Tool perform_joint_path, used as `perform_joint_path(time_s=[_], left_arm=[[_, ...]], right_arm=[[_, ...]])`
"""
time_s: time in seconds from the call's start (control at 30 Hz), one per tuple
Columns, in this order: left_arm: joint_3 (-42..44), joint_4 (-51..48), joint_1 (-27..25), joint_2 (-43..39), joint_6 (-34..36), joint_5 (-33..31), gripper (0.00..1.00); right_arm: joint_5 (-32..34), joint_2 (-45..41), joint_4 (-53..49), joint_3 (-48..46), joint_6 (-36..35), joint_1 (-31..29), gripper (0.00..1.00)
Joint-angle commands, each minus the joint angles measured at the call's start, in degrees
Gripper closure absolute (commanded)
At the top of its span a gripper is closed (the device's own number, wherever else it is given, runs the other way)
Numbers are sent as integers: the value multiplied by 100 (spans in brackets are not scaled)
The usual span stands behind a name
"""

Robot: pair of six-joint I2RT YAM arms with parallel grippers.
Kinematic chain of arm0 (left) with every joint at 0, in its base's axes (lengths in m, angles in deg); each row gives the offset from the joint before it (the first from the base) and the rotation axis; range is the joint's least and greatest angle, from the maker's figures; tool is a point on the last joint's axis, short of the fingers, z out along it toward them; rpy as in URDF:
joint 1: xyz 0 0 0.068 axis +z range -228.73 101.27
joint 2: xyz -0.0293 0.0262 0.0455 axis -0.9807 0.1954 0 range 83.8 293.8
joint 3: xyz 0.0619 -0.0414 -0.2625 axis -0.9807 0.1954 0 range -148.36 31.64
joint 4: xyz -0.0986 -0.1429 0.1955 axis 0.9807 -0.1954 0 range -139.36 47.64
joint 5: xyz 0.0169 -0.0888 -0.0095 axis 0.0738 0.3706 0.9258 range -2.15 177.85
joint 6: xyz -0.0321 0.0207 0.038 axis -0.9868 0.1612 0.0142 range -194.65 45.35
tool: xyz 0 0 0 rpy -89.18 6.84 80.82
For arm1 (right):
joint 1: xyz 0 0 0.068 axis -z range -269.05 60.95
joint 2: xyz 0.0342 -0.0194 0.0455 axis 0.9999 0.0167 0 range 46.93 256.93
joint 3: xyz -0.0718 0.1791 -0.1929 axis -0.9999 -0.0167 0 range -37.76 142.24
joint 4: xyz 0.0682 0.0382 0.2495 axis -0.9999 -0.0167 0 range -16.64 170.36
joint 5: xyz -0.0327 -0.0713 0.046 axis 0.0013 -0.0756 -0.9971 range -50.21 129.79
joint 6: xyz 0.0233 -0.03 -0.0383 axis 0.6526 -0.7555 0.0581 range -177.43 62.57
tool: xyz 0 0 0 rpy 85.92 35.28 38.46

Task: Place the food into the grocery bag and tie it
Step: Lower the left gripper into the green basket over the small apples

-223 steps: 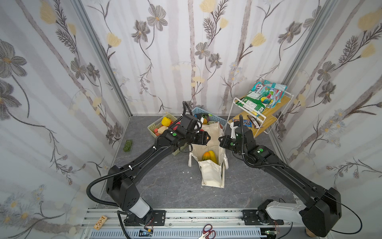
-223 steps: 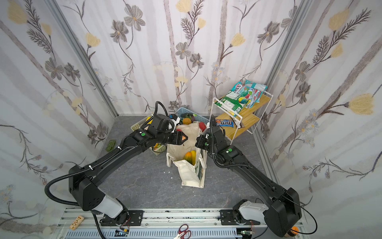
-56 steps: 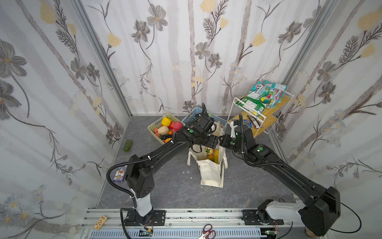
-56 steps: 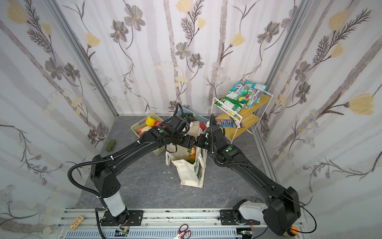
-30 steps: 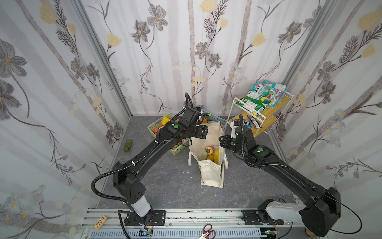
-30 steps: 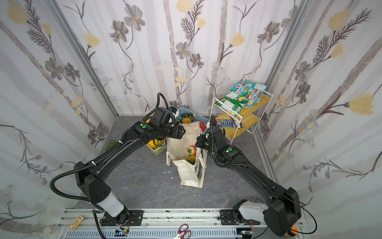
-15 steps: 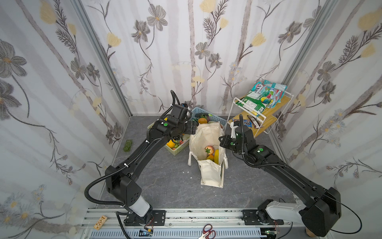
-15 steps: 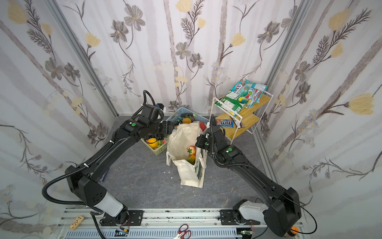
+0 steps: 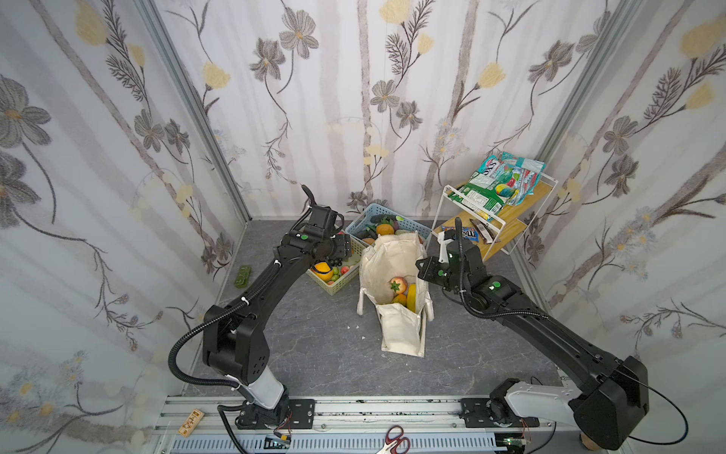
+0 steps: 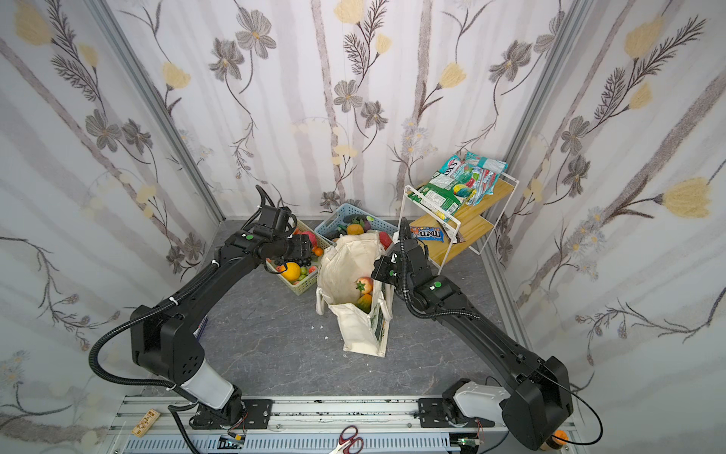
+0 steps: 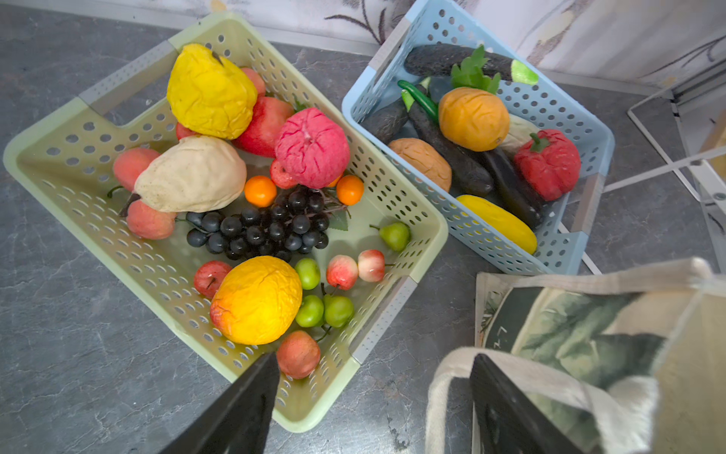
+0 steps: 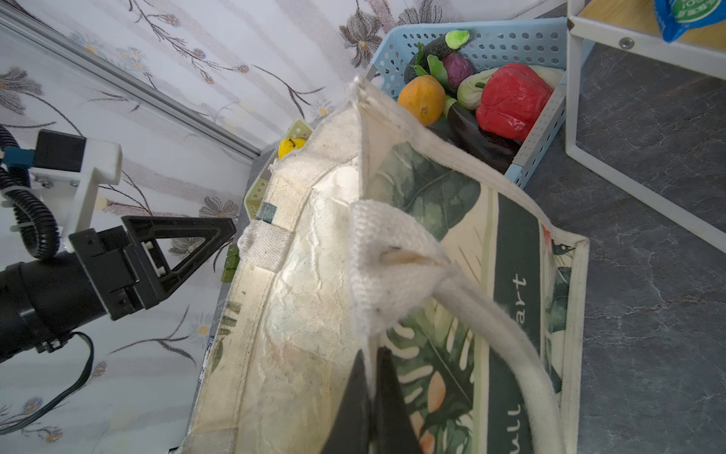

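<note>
Tote [image 9: 398,334] upright, mouth up, rim [image 12: 364,165] in right end effector [image 12: 371,353]; left end effector [image 11: 373,357] wide.

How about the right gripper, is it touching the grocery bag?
Touching. The right wrist view shows the right gripper shut on the grocery bag, its rim cloth pinched between the closed jaws.

The grocery bag [image 12: 428,188] reads "art"; a blue shelf packet [image 10: 428,234] reads "m&m"

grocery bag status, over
Left hand open, empty, by green basket. Right hand shut on grocery bag rim. Bag upright, mouth open, fruit inside. Nothing blocking bag mouth.
</note>
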Motion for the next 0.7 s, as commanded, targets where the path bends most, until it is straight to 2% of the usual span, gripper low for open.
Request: perform_joint_path(time_s=[0.0, 0.13, 0.37, 0.67], left_arm=[[79, 350, 154, 122, -300, 167, 21], [310, 511, 304, 393, -484, 347, 22], [158, 560, 317, 988, -650, 405, 23], [-378, 557, 284, 1650, -755, 536, 27]], right_arm=[[-37, -9, 232, -9, 2, 0, 99], [-38, 0, 230, 0, 2, -2, 99], [-37, 8, 240, -8, 3, -1, 99], [-36, 17, 254, -7, 13, -6, 99]])
